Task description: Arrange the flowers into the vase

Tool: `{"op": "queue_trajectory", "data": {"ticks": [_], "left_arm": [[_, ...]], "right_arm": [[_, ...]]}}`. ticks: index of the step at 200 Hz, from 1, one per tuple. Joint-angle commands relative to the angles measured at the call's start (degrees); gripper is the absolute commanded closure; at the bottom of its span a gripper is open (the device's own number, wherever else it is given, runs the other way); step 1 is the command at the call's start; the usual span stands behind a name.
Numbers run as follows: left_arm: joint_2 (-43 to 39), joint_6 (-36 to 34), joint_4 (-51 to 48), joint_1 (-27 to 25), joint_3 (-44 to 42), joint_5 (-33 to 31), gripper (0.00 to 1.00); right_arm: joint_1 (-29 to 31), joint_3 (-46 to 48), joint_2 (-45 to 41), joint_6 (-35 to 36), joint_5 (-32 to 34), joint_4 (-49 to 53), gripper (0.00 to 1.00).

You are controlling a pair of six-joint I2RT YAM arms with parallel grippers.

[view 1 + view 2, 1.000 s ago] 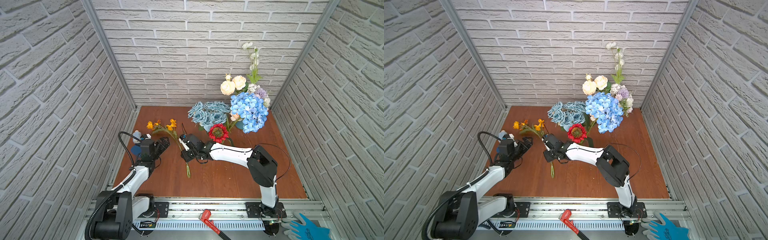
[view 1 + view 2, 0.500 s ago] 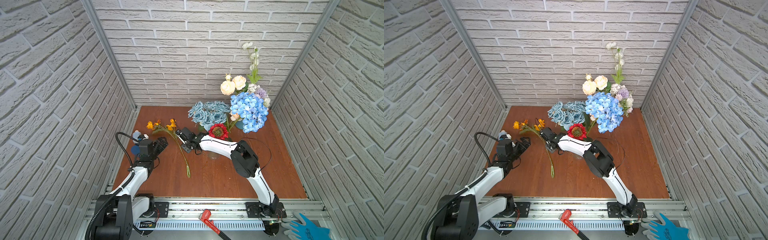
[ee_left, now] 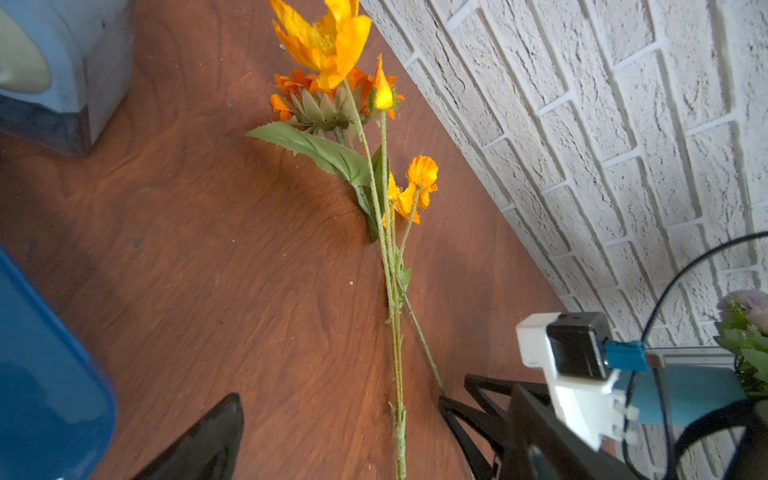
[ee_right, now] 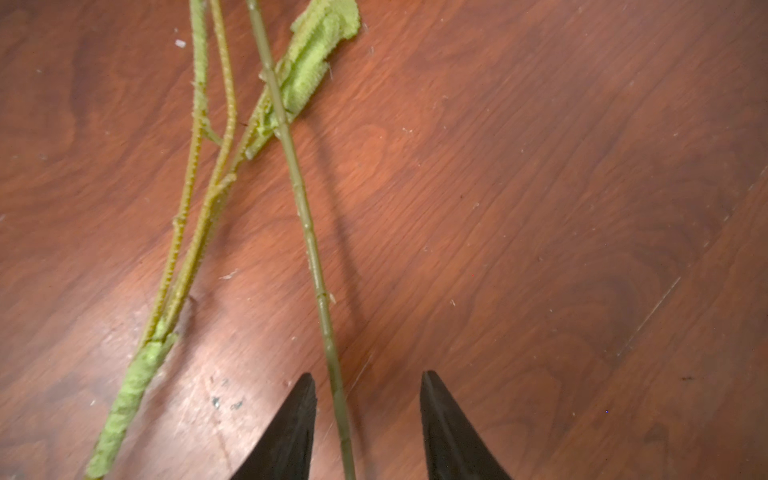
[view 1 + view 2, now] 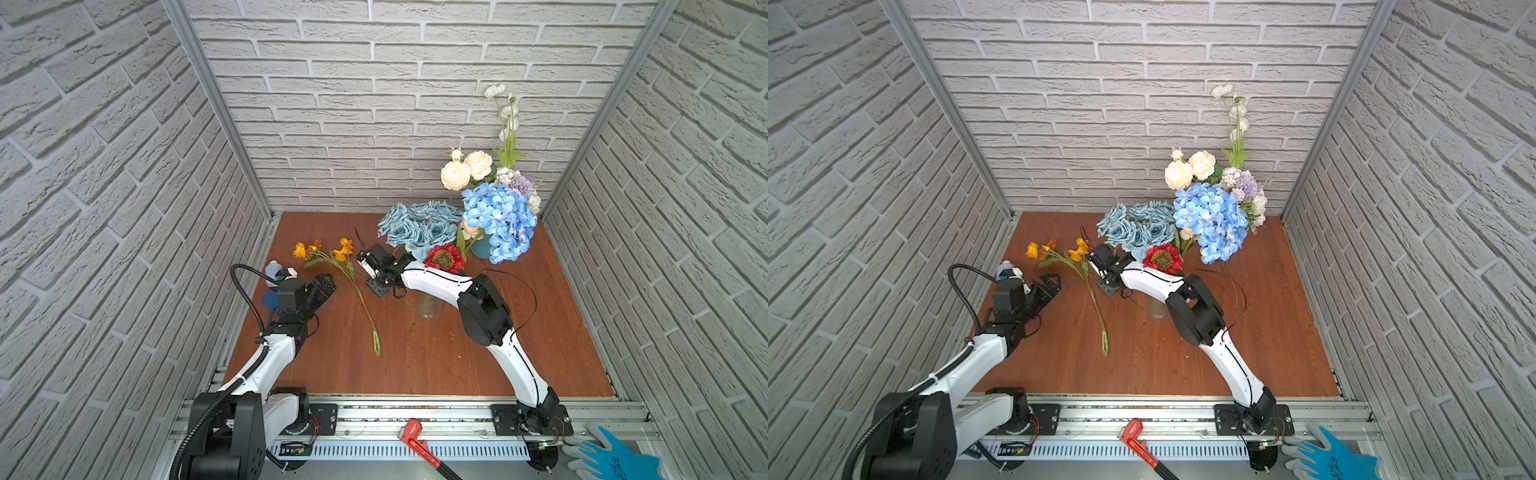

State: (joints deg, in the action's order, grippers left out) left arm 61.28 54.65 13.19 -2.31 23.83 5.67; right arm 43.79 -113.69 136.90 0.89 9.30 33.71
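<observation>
Lying on the reddish wood-grain tabletop (image 5: 415,365), the orange fabric flowers (image 5: 345,246) with fuzzy green stems occupy centre-left; one smooth stem (image 4: 316,266) runs unclamped between the narrowly parted right jaws. The left jaws gape wide just left of them.

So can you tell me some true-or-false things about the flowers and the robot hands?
1. The orange flowers lie flat on the table. True.
2. The left gripper is holding a flower. False: it is open and empty, beside the orange flowers.
3. A thin green stem runs through the open right gripper. True.
4. The blue hydrangea lies on the table. False: it stands up at the back, over the blue vase.
</observation>
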Motion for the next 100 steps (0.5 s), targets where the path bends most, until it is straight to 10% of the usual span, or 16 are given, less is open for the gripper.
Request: {"op": "queue_trajectory", "data": {"ticks": [1,42,69,100], "left_arm": [[-1.01,-0.95,0.78,0.37,1.36,0.22,0.02],[-1.31,-0.97,0.57,0.37,1.42,0.30,0.02],[-1.82,-1.13,0.26,0.37,1.39,0.22,0.02],[-2.26,-1.47,0.21,0.42,1.87,0.54,0.02]], "right_arm": [[0.02,-1.65,1.85,-0.78,-1.40,-0.18,0.59],[0.02,-1.97,3.37,-1.34,-1.99,-0.14,0.70],[0.07,-1.91,3.17,-1.18,-1.42,-0.14,0.94],[0.07,-1.73,0.43,-1.41,-1.01,0.15,0.95]]}}
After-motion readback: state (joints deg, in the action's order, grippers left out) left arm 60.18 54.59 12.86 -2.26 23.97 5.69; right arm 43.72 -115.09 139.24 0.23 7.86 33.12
